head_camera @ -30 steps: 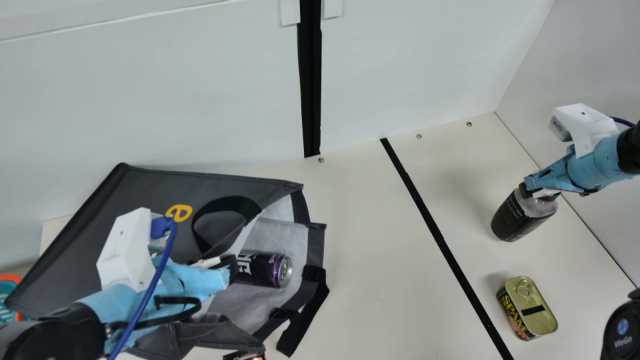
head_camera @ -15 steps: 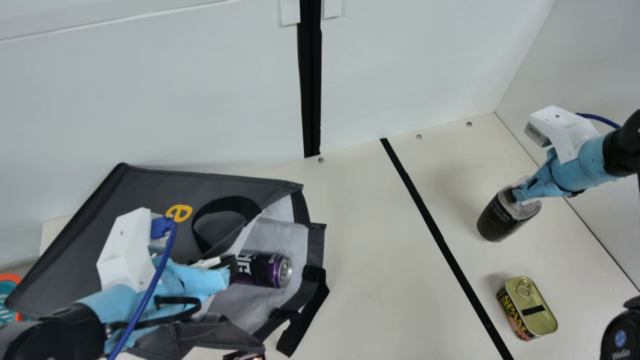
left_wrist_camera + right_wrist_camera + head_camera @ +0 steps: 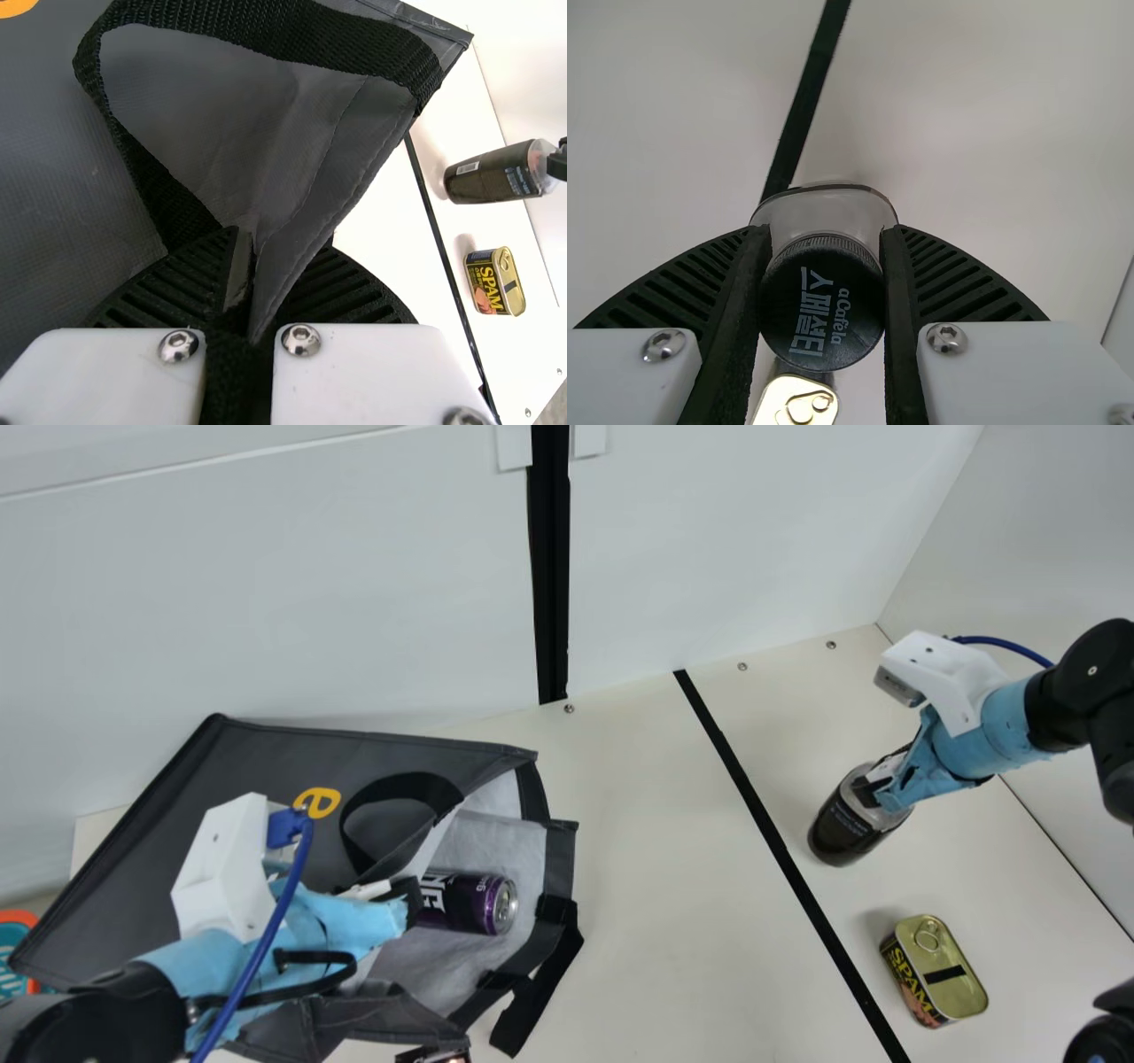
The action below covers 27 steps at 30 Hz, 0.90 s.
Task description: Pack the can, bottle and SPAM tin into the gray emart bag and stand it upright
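Observation:
My left gripper [image 3: 403, 899] is at the mouth of the gray bag [image 3: 257, 779], which lies on its side. In the left wrist view my left gripper [image 3: 252, 283] is shut on the bag's edge, beside a black strap handle. The purple can [image 3: 469, 903] lies inside the bag's opening. My right gripper [image 3: 886, 784] holds the dark bottle [image 3: 846, 824] by its top, the bottle leaning slightly. In the right wrist view my right gripper [image 3: 826, 301] has its fingers on either side of the black cap [image 3: 822, 305]. The SPAM tin [image 3: 943, 974] rests on the table nearer the front.
A black tape line [image 3: 780, 850] runs across the table [image 3: 656, 921] between bag and bottle. White walls [image 3: 726, 540] stand behind and at the right. An orange and teal object [image 3: 16, 957] sits at the far left, and a small dark item [image 3: 432, 1055] at the bottom edge.
My right gripper has carried the bottle leftward, toward the black tape line. My left arm, the bag, the can and the SPAM tin have stayed put.

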Motion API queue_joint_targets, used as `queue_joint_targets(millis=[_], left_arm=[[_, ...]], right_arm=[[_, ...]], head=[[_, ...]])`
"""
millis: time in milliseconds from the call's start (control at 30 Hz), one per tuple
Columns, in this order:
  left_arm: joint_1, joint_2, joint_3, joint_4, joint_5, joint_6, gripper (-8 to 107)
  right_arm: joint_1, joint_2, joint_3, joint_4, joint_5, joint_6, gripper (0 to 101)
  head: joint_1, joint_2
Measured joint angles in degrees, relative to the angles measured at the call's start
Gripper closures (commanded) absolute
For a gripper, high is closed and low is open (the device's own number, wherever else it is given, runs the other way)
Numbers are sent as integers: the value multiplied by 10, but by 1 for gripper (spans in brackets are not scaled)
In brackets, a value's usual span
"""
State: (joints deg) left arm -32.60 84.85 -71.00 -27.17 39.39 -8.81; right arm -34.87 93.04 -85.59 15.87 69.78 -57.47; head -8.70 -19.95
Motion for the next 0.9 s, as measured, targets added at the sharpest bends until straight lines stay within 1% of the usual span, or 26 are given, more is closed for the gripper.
queue_joint_targets(millis=[300, 533, 733, 900], left_arm=[[0, 0, 0, 0, 0, 0, 107], [0, 0, 0, 0, 0, 0, 107], [0, 0, 0, 0, 0, 0, 107], [0, 0, 0, 0, 0, 0, 107]], right_arm=[[44, -34, 45, 4, 1, -2, 101], [80, -48, 76, 10, 1, -9, 101], [104, -53, 94, 18, -1, -37, 101], [118, -55, 103, 26, -5, -76, 101]], head=[[0, 1], [0, 1], [0, 0], [0, 0]])
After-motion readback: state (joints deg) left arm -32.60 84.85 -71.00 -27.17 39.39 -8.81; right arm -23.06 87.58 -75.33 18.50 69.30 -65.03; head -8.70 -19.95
